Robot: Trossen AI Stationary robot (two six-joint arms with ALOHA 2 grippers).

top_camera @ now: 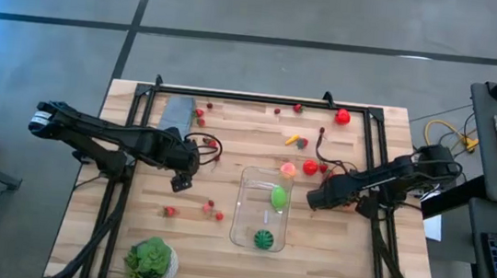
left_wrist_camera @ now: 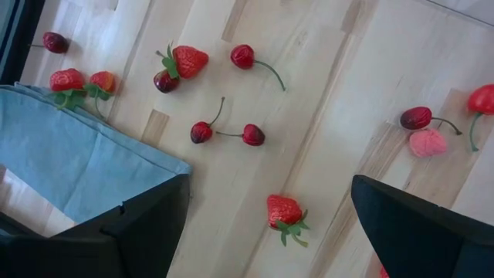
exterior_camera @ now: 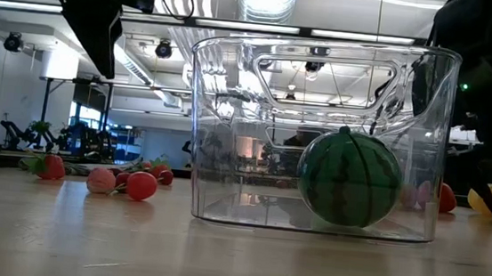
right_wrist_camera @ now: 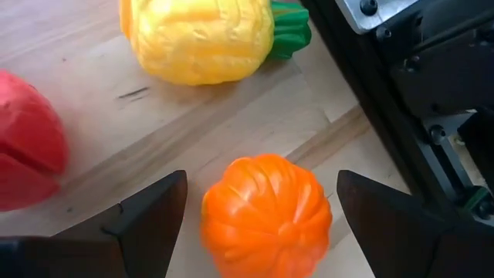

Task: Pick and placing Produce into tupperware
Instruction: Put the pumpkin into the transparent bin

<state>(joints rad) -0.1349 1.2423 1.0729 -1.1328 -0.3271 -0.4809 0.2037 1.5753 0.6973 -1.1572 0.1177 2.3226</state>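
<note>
The clear tupperware (top_camera: 262, 210) stands on the table's middle and holds a green piece (top_camera: 278, 196) and a striped green ball (exterior_camera: 350, 178). To its right, my right gripper (top_camera: 316, 198) is open and low. Its fingers stand on either side of an orange ribbed piece (right_wrist_camera: 266, 216) that rests on the wood, with a gap on each side. A yellow piece (right_wrist_camera: 197, 38) and a red piece (right_wrist_camera: 27, 147) lie just beyond. My left gripper (top_camera: 179, 183) hangs open above loose strawberries (left_wrist_camera: 284, 212) and cherries (left_wrist_camera: 224, 133), left of the tupperware.
A grey-blue cloth (top_camera: 177, 113) lies at the far left, with its corner under my left gripper. A leafy plant in a white pot (top_camera: 152, 260) stands at the near left. More red pieces (top_camera: 342, 116) are scattered toward the far edge. A black frame rail (right_wrist_camera: 417, 93) runs close beside my right gripper.
</note>
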